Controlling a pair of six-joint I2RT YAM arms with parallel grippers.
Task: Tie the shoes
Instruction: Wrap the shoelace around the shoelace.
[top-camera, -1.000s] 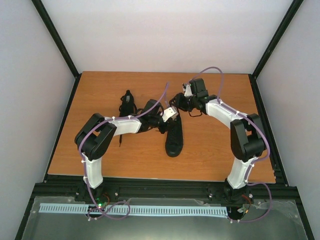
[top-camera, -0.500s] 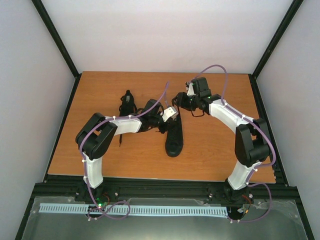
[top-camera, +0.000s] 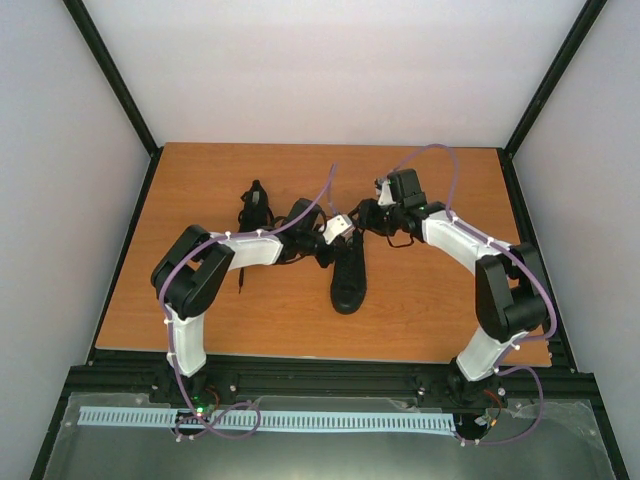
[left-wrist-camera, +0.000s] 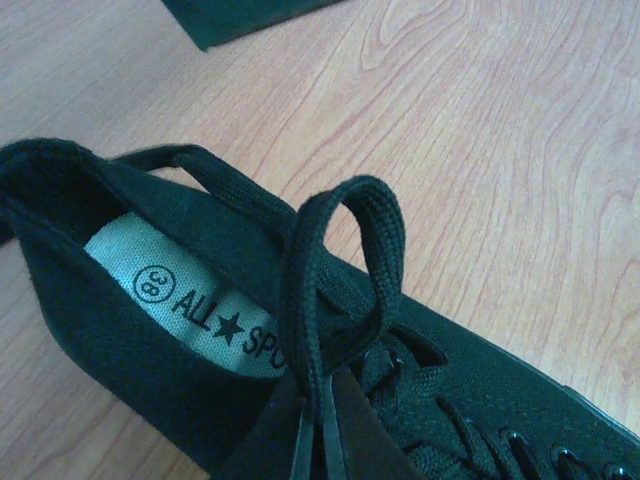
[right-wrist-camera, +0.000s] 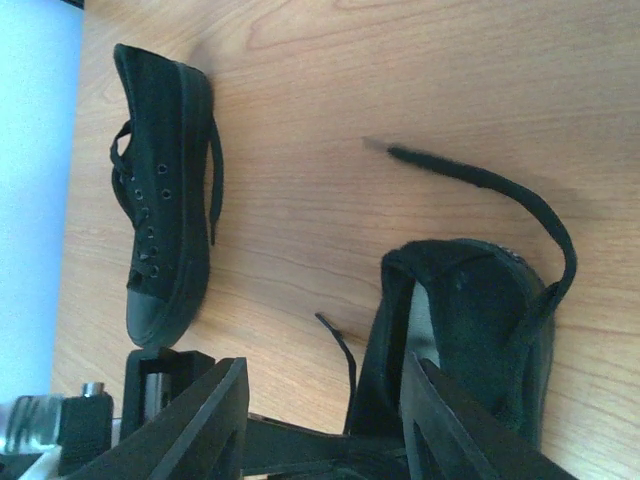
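**A:** What has moved since a second ago?

**B:** Your right arm. Its elbow has swung out to the right and nearer the table's front edge, and the right gripper (top-camera: 365, 215) has slid a little right, off the heel end of the middle shoe (top-camera: 348, 280). Your left arm and both shoes lie as they did.

**A:** Where do the shoes sit?

**B:** The middle shoe is at the centre of the table (top-camera: 430, 300), toe toward you. The far shoe (top-camera: 255, 205) lies well apart, to its left and further back.

**A:** And your hands?

**B:** Your left gripper (left-wrist-camera: 318, 425) is pinched closed on a lace loop (left-wrist-camera: 355, 255), a flat woven band bent into a rounded arch above the shoe's opening. Your right gripper (right-wrist-camera: 325, 395) is partly open and holds nothing; the heel of the middle shoe (right-wrist-camera: 470, 330) shows just beyond its fingers (right-wrist-camera: 200, 420).

**A:** Textures?

**B:** Matte black canvas, with a pale insole (left-wrist-camera: 175, 295) printed with a circled 38. A loose lace (right-wrist-camera: 480, 180) curves off the heel onto the table, its tip lying flat. The tabletop is smooth, orange-brown wood grain. In the right wrist view the far shoe (right-wrist-camera: 165, 190) shows a row of small eyelets and a rounded rubber toe.
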